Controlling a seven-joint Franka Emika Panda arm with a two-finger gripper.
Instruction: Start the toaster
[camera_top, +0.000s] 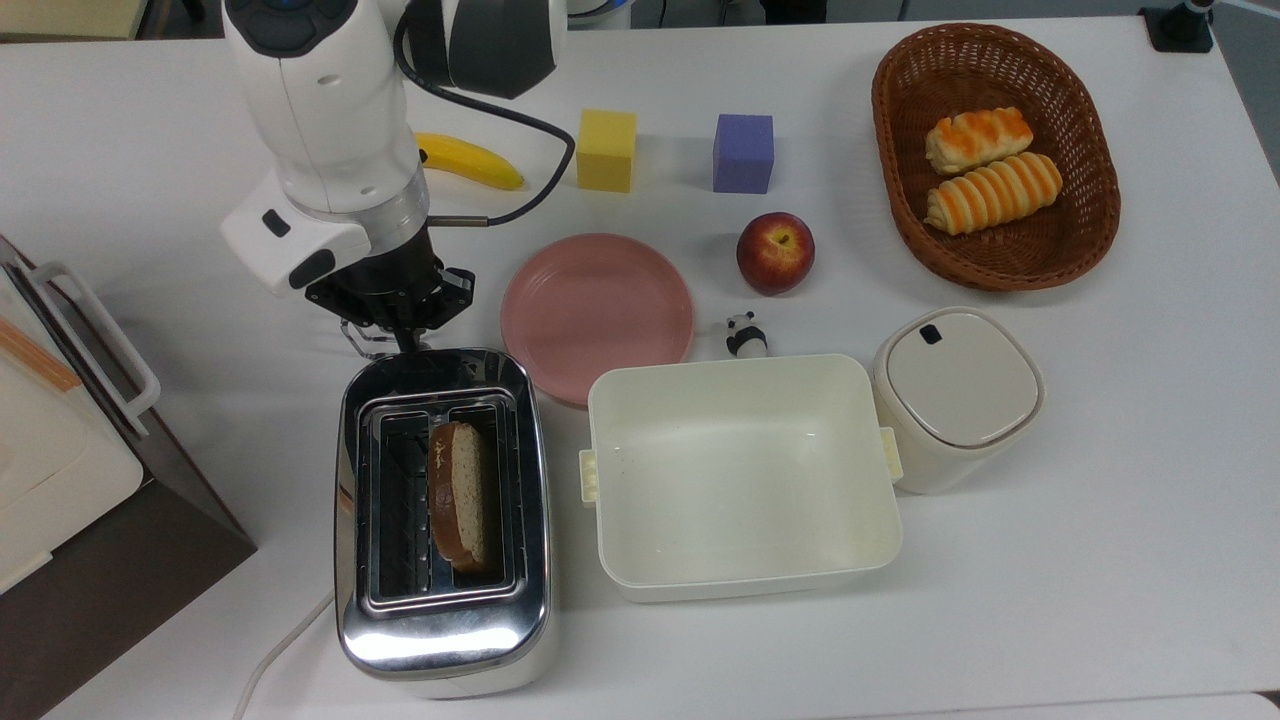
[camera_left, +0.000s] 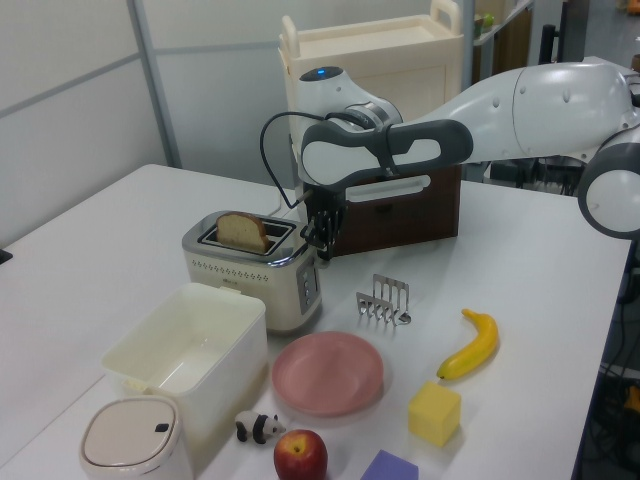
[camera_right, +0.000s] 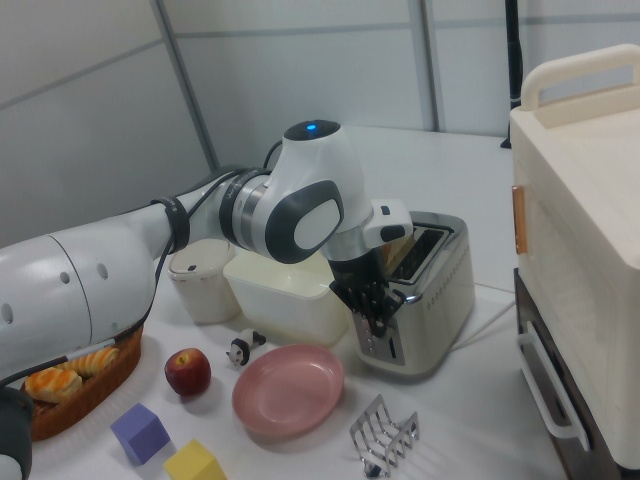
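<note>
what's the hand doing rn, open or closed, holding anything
Hand: fingers look shut, holding nothing, poised at the control end of the toaster.

On the tabletop (camera_top: 1100, 500) I count one toaster (camera_top: 442, 520) holding one bread slice (camera_top: 458, 495), one pink plate (camera_top: 597, 310), one banana (camera_top: 470, 160), one apple (camera_top: 775, 252), two foam cubes, yellow (camera_top: 606, 150) and purple (camera_top: 743, 153), one basket (camera_top: 1095, 230) with two pastries, one tub (camera_top: 742, 475), one lidded container (camera_top: 958, 395), one panda figure (camera_top: 745, 335), one toast rack (camera_left: 384, 300).

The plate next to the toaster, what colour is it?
The plate is plain pink, with no pattern. It shows best in the top view.
</note>
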